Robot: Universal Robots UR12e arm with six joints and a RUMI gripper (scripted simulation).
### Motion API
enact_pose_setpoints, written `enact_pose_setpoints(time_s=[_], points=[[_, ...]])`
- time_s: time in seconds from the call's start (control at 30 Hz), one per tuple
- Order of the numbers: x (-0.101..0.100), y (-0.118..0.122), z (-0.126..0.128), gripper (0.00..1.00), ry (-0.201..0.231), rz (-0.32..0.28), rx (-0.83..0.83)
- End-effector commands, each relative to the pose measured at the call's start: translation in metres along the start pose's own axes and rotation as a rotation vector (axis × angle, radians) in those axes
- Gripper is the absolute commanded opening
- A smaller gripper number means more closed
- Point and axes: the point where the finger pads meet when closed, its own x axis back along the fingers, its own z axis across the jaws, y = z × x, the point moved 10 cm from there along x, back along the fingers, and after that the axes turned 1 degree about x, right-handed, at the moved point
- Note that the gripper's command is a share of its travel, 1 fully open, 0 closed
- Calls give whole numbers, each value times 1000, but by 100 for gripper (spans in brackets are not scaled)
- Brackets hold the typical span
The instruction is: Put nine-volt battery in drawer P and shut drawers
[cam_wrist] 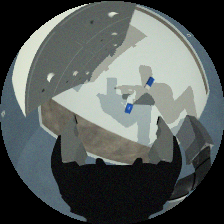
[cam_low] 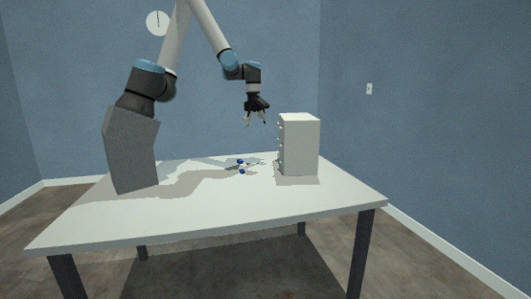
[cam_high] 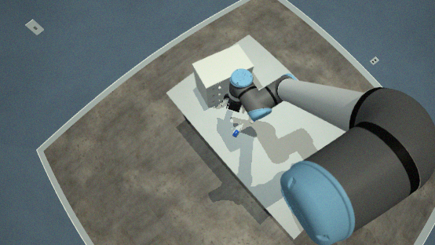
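Note:
The white chest [cam_high: 222, 66] [cam_low: 302, 146] [cam_wrist: 72, 60] stands upright, and its drawers look shut. Round knobs show on its front, but the drawer letters are too small to read. Two small blue things lie on the table: one [cam_low: 242, 171] [cam_wrist: 129, 108] and another [cam_low: 240, 161] [cam_wrist: 150, 81]. I cannot tell which, if either, is the nine-volt battery. My gripper [cam_low: 255, 124] [cam_wrist: 117, 116] is open and empty, high above the table in front of the chest's knobbed side, near its upper part. In the top view the arm partly hides the gripper.
Small pale things [cam_wrist: 130, 95] lie between and beside the blue ones, their shapes unclear. The white table [cam_low: 192, 211] has its edge close to the chest. The arm's grey pedestal [cam_low: 131, 153] stands at the opposite end of the table. Arm shadows fall across the table.

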Motion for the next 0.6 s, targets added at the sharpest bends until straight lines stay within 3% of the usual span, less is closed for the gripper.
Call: enact_pose_setpoints(time_s=[0.0, 0.13, 0.2, 0.57], points=[[0, -8, 6, 100, 1, 6, -213], [0, -15, 12, 100, 1, 6, -398], [0, -15, 12, 100, 1, 6, -398], [1, -32, 29, 100, -1, 6, -929]])
